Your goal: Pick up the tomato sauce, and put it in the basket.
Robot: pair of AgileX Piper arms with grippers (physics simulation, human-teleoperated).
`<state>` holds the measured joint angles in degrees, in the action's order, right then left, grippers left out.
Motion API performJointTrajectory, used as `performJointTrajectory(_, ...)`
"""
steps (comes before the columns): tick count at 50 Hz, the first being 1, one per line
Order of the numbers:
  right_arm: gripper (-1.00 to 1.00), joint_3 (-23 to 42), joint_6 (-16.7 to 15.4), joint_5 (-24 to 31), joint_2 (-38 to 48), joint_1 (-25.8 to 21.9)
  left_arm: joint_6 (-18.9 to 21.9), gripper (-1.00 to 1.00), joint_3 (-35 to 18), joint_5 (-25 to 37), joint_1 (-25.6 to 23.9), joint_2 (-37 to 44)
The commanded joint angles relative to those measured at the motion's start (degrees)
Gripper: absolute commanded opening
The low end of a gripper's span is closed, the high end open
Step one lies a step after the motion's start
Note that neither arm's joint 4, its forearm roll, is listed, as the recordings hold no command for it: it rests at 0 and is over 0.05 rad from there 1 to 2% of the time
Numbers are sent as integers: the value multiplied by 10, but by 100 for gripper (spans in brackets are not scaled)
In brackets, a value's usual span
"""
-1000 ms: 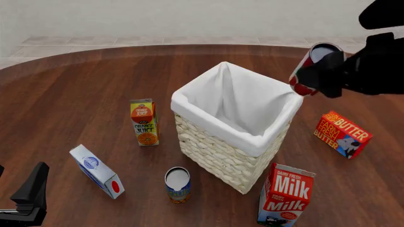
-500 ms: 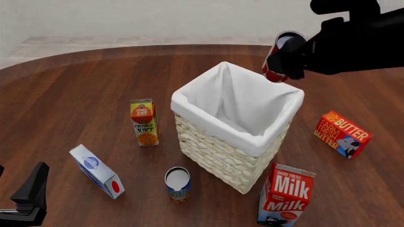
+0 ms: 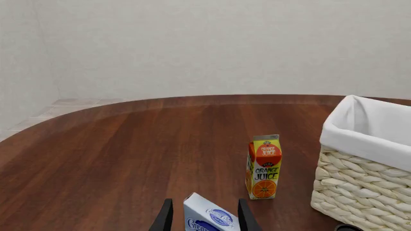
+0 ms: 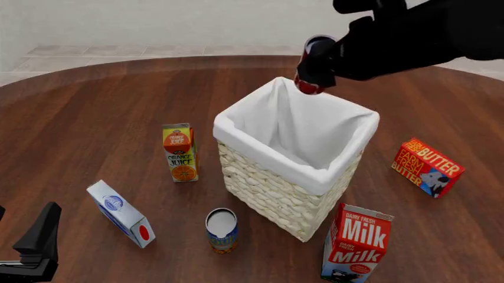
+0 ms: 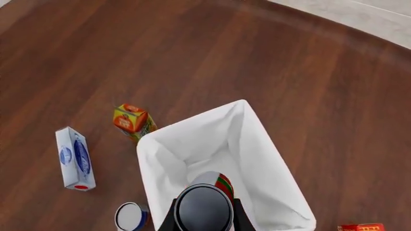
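The tomato sauce [image 4: 312, 66], a red-labelled can with a bit of green, hangs tilted in the air over the far rim of the basket [image 4: 275, 188]. My right gripper [image 4: 320, 66] is shut on it. In the right wrist view the tomato sauce [image 5: 222, 184] sits between the fingers, straight above the white-lined inside of the basket [image 5: 149, 163]. My left gripper [image 4: 38, 240] rests low at the near left, open and holding nothing. In the left wrist view the left gripper [image 3: 204, 219] has its fingers apart, with the basket [image 3: 359, 192] off to one side.
An orange juice carton [image 4: 179, 152] stands left of the basket. A blue-and-white carton [image 4: 120, 213] lies at the near left. In front of the basket stand a blue-and-yellow can [image 4: 221, 230] and a milk carton [image 4: 357, 243]. A butter box [image 4: 428, 167] lies to the right.
My right arm has carried the tomato sauce leftward and higher, from beside the basket's right corner to above its far rim. The left arm has not moved.
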<state>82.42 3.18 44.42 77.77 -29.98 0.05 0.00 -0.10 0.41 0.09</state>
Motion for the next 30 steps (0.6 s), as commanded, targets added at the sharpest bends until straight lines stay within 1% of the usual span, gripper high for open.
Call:
performJointTrajectory(1,-100,28,10,-1,28,-8,0,100,0,1,-2,0)
performJointTrajectory(9,-100,25,14,-12,43,-12,1,100,0,1,-2,0)
performJointTrajectory(16,-100,35,14,-12,55,-10,0,100,0,1,-2,0)
performJointTrajectory(30,-100,29,19,-8,63,-5,0,100,0,1,-2,0)
